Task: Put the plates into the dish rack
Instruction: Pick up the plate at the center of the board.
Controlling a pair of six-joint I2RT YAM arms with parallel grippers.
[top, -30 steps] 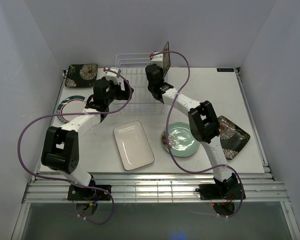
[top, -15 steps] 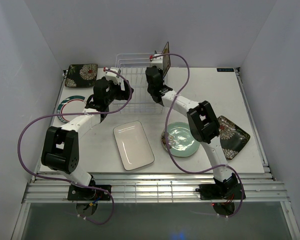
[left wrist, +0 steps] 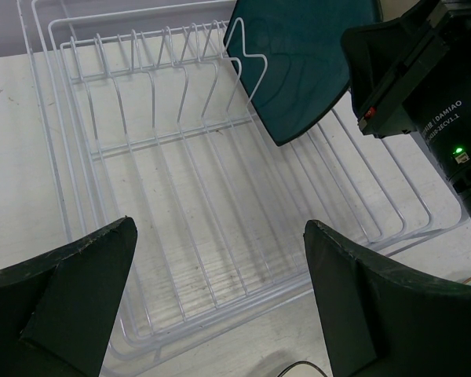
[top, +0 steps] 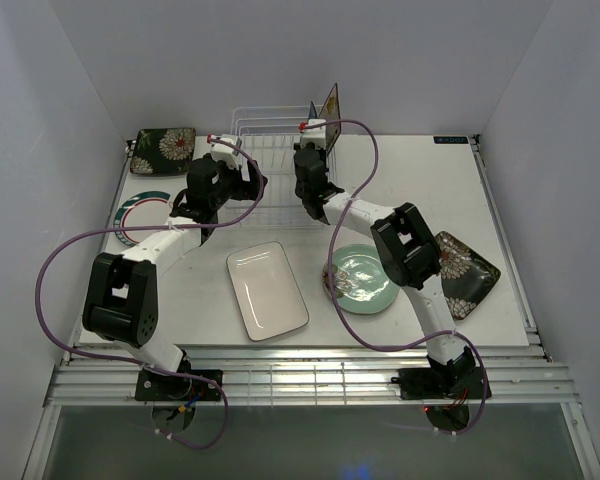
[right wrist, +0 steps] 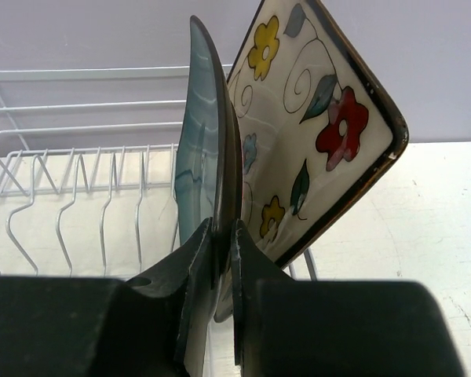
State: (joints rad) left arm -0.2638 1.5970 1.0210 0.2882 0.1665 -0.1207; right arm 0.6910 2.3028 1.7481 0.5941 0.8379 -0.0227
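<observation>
My right gripper (right wrist: 224, 228) is shut on the lower edge of the teal square plate (right wrist: 200, 133), holding it upright over the right end of the white wire dish rack (top: 265, 165). Right behind it a cream floral square plate (right wrist: 322, 118) stands tilted, its lower corner hidden by my fingers. In the left wrist view the teal plate (left wrist: 298, 63) hangs over the rack's prongs (left wrist: 180, 86). My left gripper (left wrist: 220, 228) is open and empty above the rack's near rim. On the table lie a white rectangular plate (top: 268, 290) and a mint-green round plate (top: 362, 278).
A dark floral square plate (top: 163, 150) lies at the back left, with a round green-rimmed white plate (top: 140, 215) in front of it. Another dark floral plate (top: 465, 270) lies at the right, beside my right arm. Purple cables loop over both arms.
My right arm has shifted slightly over the rack with the teal plate in its grip. The left arm has not moved.
</observation>
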